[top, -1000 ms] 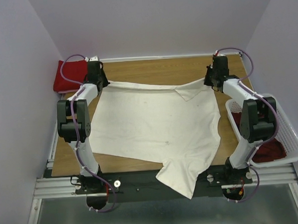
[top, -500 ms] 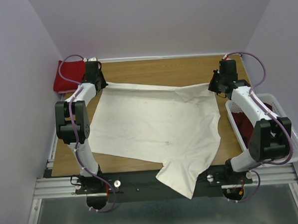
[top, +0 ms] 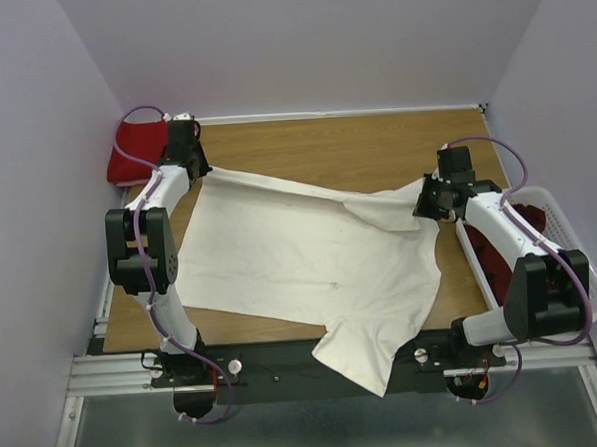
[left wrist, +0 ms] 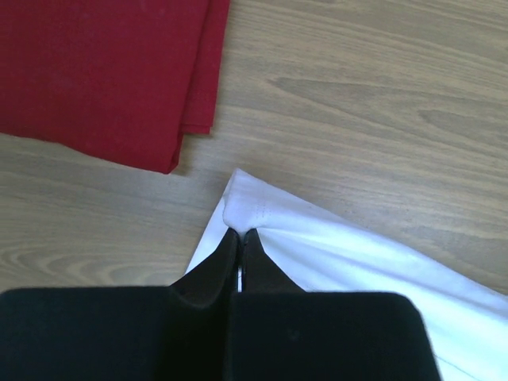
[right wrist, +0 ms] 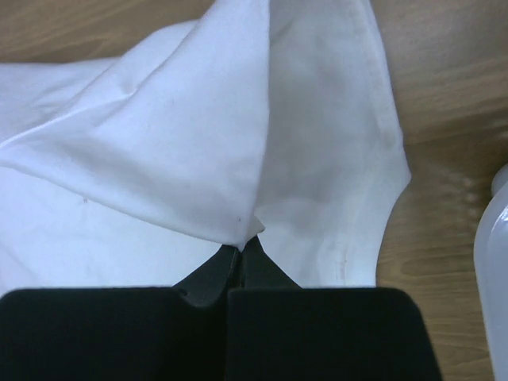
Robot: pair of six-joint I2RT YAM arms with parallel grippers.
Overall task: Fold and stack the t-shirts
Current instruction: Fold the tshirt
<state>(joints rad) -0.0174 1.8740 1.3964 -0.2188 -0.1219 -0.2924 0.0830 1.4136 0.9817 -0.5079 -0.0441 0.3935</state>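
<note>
The large cream-white t-shirt (top: pixel 300 258) lies spread over the wooden table, one part hanging over the near edge. My left gripper (top: pixel 198 169) is shut on its far left corner (left wrist: pixel 246 208). My right gripper (top: pixel 424 199) is shut on its far right corner (right wrist: pixel 238 230), lifted and pulled toward the near side, so a fold of cloth (right wrist: pixel 182 151) lies over the shirt. A folded bright red t-shirt (top: pixel 134 150) sits at the far left corner; it also shows in the left wrist view (left wrist: pixel 103 71). Dark red cloth (top: pixel 501 258) lies in the basket.
A white plastic lattice basket (top: pixel 581 269) stands off the table's right edge, its rim showing in the right wrist view (right wrist: pixel 494 262). Bare wood (top: pixel 345 146) runs along the far side. Purple walls close in the back and sides.
My right gripper has moved toward the near side, dragging the shirt's far right corner with it. The shirt's far edge now slants. The left gripper has stayed put.
</note>
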